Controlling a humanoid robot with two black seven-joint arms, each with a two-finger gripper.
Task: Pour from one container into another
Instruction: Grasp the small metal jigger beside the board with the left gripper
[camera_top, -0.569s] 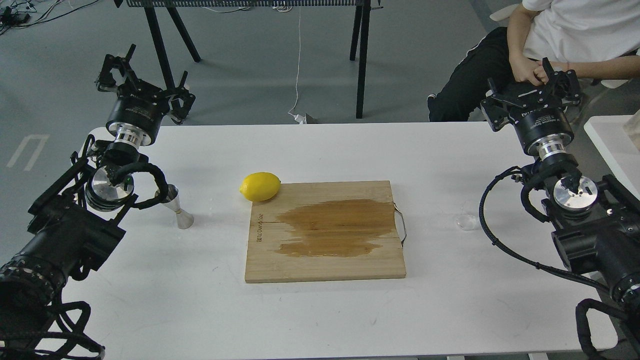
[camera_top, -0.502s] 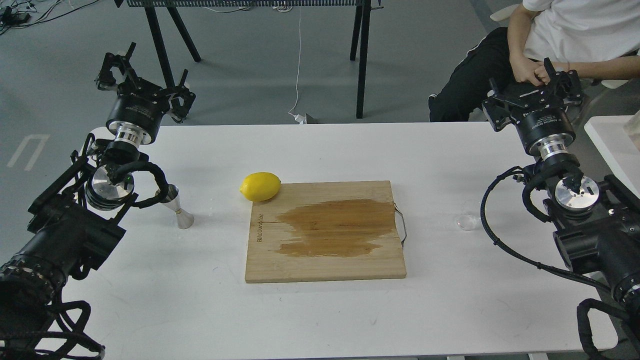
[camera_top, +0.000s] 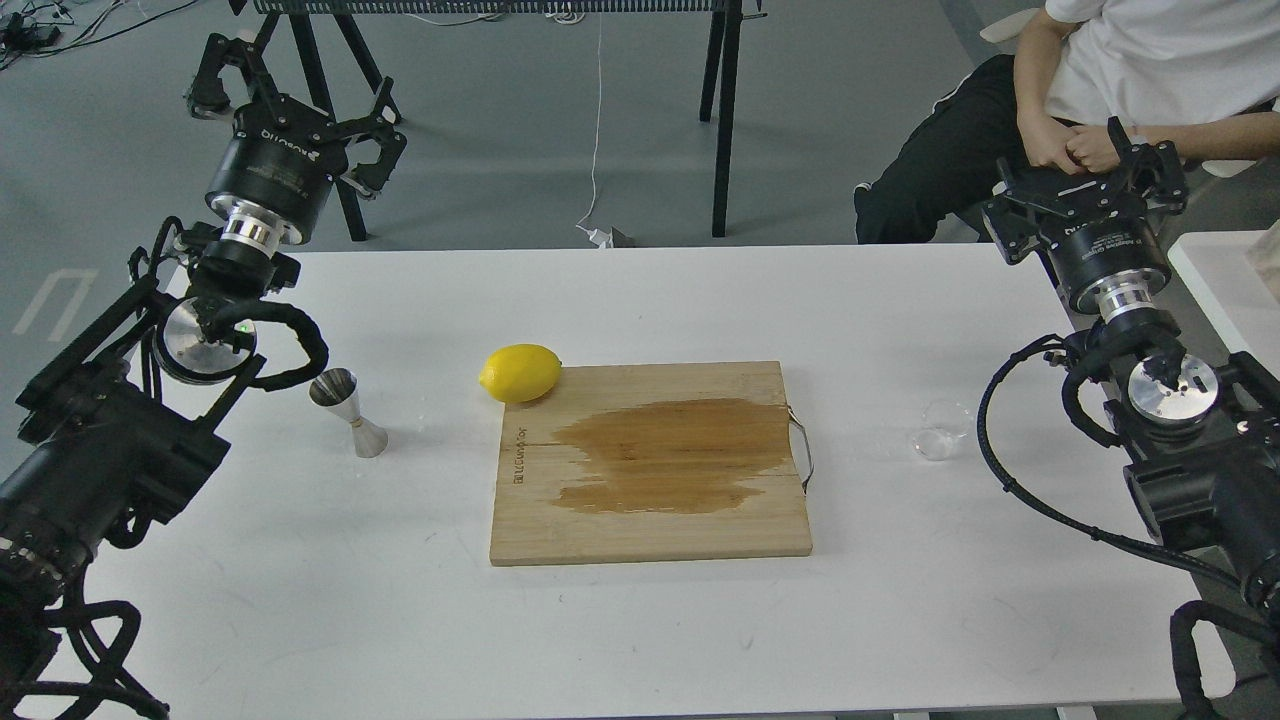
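The tiny clear glass cup (camera_top: 938, 432) stands upright on the white table (camera_top: 640, 620), right of the cutting board and just left of my right arm's cable. The shiny steel jigger (camera_top: 348, 411) stands upright at the table's left, beside my left arm. My left gripper (camera_top: 295, 95) is raised high beyond the table's far left corner, open and holding nothing. My right gripper (camera_top: 1092, 172) hovers past the far right corner, open and holding nothing. Neither gripper touches either container.
A wooden cutting board (camera_top: 650, 465) with a large wet stain and a metal handle lies mid-table. A lemon (camera_top: 520, 372) rests at its far left corner. A seated person (camera_top: 1100, 80) is close behind my right gripper. Black stand legs (camera_top: 722, 110) rise behind the table.
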